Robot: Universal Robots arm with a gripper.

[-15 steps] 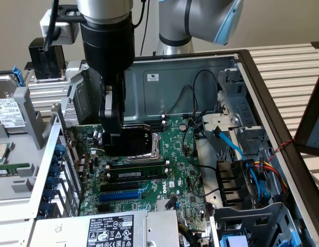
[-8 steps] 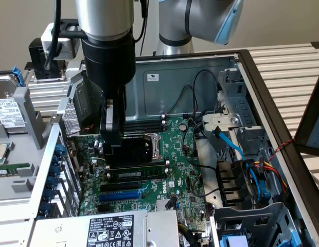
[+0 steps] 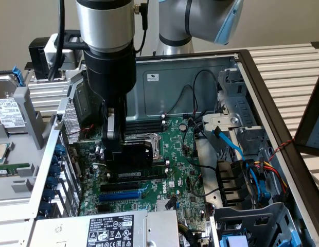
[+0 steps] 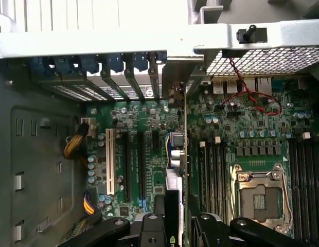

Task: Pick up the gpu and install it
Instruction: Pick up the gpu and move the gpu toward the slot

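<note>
Seemingly clamped edge-on between the narrowed fingers of the gripper, the gpu stands upright over the motherboard, beside the black expansion slots, its bracket end toward the rear slot covers.

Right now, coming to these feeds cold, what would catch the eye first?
The gripper, deep inside the open computer case, clamps the black-shrouded gpu upright down at the green motherboard. In the wrist view, the bare CPU socket gleams beside the card. Bright blue cables stand out at the exterior view's right.
</note>
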